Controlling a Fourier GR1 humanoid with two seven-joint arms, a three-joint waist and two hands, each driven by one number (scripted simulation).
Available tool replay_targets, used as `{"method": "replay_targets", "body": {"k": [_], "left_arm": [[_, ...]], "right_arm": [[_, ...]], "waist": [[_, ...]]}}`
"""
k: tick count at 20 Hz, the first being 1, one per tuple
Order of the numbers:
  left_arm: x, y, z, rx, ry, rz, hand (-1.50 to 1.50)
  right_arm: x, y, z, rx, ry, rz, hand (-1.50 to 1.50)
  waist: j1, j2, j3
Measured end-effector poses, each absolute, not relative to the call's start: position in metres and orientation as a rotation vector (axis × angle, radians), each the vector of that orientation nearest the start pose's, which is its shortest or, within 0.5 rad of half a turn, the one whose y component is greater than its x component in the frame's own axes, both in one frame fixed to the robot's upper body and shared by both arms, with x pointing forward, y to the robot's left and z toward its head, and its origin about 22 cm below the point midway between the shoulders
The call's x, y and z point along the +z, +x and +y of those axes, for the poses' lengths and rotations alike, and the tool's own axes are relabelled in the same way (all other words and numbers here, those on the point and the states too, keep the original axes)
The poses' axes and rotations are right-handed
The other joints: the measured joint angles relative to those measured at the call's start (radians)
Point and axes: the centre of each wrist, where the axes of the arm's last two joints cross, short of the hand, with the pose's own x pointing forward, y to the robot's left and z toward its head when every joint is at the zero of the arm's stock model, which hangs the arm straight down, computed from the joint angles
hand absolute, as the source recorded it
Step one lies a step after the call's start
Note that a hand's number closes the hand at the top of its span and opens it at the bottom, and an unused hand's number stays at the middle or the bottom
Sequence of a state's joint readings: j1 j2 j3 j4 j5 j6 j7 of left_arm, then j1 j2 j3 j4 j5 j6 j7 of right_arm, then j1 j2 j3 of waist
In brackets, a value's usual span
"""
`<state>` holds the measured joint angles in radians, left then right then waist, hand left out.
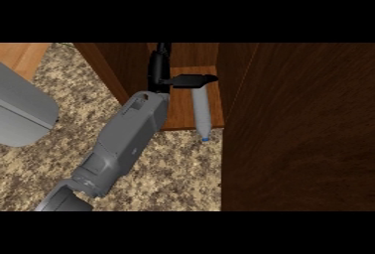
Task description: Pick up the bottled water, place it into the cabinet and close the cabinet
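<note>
Wood grain fills most of my view: the dark cabinet [190,59] stands open, its door [300,129] swung out at right, a lighter shelf [187,119] inside. My one visible robot hand [187,79], on a grey forearm, is reached in, black fingers extended over the base of the bottle [201,116]. Whether they pinch it or have released it, I cannot tell. I also cannot say which arm this is. The bottle lies on its side on the shelf, pale and slim, its blue cap sticking out past the shelf's front edge. I judge the placing step nearly done. Next I need to draw the robot hand clear without rolling the smooth cylinder, then push the bottle fully inside before shutting the door. Speckled granite covers the table [168,168]; a grey rounded object [22,114] sits at left.
</note>
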<state>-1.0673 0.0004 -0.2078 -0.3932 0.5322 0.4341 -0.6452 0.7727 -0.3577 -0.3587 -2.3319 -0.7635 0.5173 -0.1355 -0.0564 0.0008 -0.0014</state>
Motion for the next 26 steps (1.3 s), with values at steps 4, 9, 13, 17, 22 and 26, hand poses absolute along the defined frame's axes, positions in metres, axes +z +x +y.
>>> {"method": "replay_targets", "body": {"k": [4,9,13,17,22,26], "left_arm": [[0.04,0.411,0.078,0.058,-0.057,-1.904,-1.5],[0.024,0.38,0.069,0.053,-0.143,-1.88,-1.5],[0.008,0.345,0.063,0.068,-0.204,-1.861,-1.5],[0.002,0.311,0.06,0.091,-0.25,-1.858,-1.5],[-0.013,0.265,0.062,0.091,-0.328,-1.831,1.5],[-0.013,0.233,0.079,0.059,-0.375,-1.818,1.5]], "right_arm": [[0.126,0.054,-0.349,0.095,0.264,-1.876,-1.5],[0.124,0.051,-0.348,0.075,0.261,-1.868,-1.5],[0.124,0.049,-0.348,0.062,0.246,-1.868,-1.5],[0.123,0.05,-0.346,0.048,0.252,-1.868,-1.5],[0.126,0.055,-0.346,0.068,0.256,-1.872,1.5],[0.129,0.058,-0.347,0.126,0.283,-1.85,1.5]], "waist": [[0.019,-0.005,0.0],[0.036,-0.01,0.0],[0.054,-0.013,0.0],[0.064,-0.013,0.0],[0.064,-0.009,0.0],[0.065,-0.009,0.0]]}}
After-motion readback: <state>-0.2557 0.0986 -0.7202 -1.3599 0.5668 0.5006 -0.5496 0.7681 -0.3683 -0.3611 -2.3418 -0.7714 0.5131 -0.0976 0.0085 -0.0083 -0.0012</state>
